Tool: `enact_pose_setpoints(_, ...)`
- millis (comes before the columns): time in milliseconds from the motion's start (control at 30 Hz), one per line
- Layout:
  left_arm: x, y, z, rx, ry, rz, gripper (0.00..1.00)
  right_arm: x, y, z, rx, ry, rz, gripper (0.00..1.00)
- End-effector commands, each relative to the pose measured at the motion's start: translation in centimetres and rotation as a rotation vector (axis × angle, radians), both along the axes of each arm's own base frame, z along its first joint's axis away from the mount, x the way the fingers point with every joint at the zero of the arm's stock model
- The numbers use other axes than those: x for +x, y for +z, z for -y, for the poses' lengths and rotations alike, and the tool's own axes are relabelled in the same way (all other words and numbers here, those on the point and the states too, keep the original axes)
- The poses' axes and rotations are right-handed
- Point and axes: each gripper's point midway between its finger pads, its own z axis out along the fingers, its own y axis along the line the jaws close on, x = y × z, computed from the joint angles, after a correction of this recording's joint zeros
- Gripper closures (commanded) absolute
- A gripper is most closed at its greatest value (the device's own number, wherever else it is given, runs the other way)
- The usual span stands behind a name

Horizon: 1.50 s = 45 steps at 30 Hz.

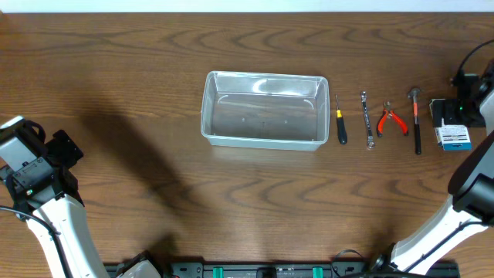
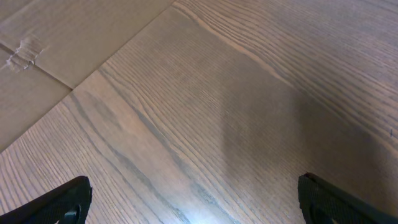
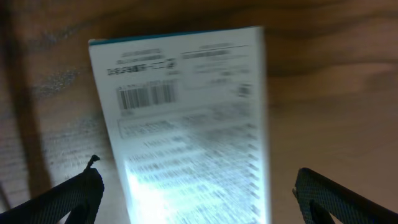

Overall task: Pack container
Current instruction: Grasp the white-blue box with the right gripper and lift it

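Observation:
The grey container (image 1: 264, 110) sits empty at the table's middle. To its right lie a small screwdriver (image 1: 340, 123), a wrench (image 1: 367, 120), red-handled pliers (image 1: 391, 120) and a hammer (image 1: 416, 120) in a row. A small white box with blue print (image 1: 452, 137) lies at the far right. My right gripper (image 3: 199, 193) is open, its fingers wide on either side of the white box (image 3: 186, 124), just above it. My left gripper (image 2: 196, 199) is open and empty over bare wood at the far left.
My right gripper hides part of the white box from overhead. The left wrist view shows the table edge with brown cardboard (image 2: 56, 43) beyond it. Both arm bases stand at the near table edge.

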Motion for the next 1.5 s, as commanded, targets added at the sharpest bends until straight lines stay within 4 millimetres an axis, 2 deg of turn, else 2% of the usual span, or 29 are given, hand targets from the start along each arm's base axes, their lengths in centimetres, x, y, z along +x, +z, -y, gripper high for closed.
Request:
enact_pose_setpoints(0, 0.1, 0.2, -0.1, 0.003, -0.006, -0.002, 0.02, 0.1, -1.9, -0.8, 0.048, 0.034, -0.015, 0.01)
enact_pose_setpoints(200, 0.1, 0.2, -0.1, 0.003, -0.006, -0.002, 0.02, -0.1, -3.2, -0.4, 0.058, 0.024, -0.028, 0.01)
enact_pose_setpoints(367, 0.1, 0.2, -0.1, 0.003, -0.006, -0.002, 0.02, 0.0, -3.3, -0.2, 0.056, 0.017, -0.02, 0.01)
enact_pose_setpoints(467, 0.1, 0.2, -0.1, 0.003, -0.006, -0.002, 0.02, 0.1, -3.3, -0.2, 0.064, -0.025, -0.011, 0.05)
enact_pose_setpoints(533, 0.1, 0.2, -0.1, 0.003, -0.006, -0.002, 0.02, 0.1, -3.3, -0.2, 0.07, -0.052, -0.006, 0.01)
enact_pose_setpoints(767, 0.1, 0.2, -0.1, 0.003, -0.006, -0.002, 0.02, -0.2, -3.8, -0.1, 0.086, -0.099, -0.007, 0.01)
enact_pose_setpoints(967, 0.1, 0.2, -0.1, 0.003, -0.006, -0.002, 0.02, -0.2, -4.0, -0.1, 0.134, -0.105, 0.018, 0.01)
enact_pose_setpoints(1167, 0.1, 0.2, -0.1, 0.003, -0.006, -0.002, 0.02, -0.7, -4.2, 0.8, 0.139, -0.103, 0.022, 0.01)
enact_pose_setpoints(1300, 0.1, 0.2, -0.1, 0.003, -0.006, -0.002, 0.02, -0.5, -4.5, 0.5, 0.187, -0.065, 0.047, 0.01)
enact_pose_setpoints(1467, 0.1, 0.2, -0.1, 0.003, -0.006, -0.002, 0.02, -0.6, -5.6, 0.3, 0.207, -0.062, 0.037, 0.01)
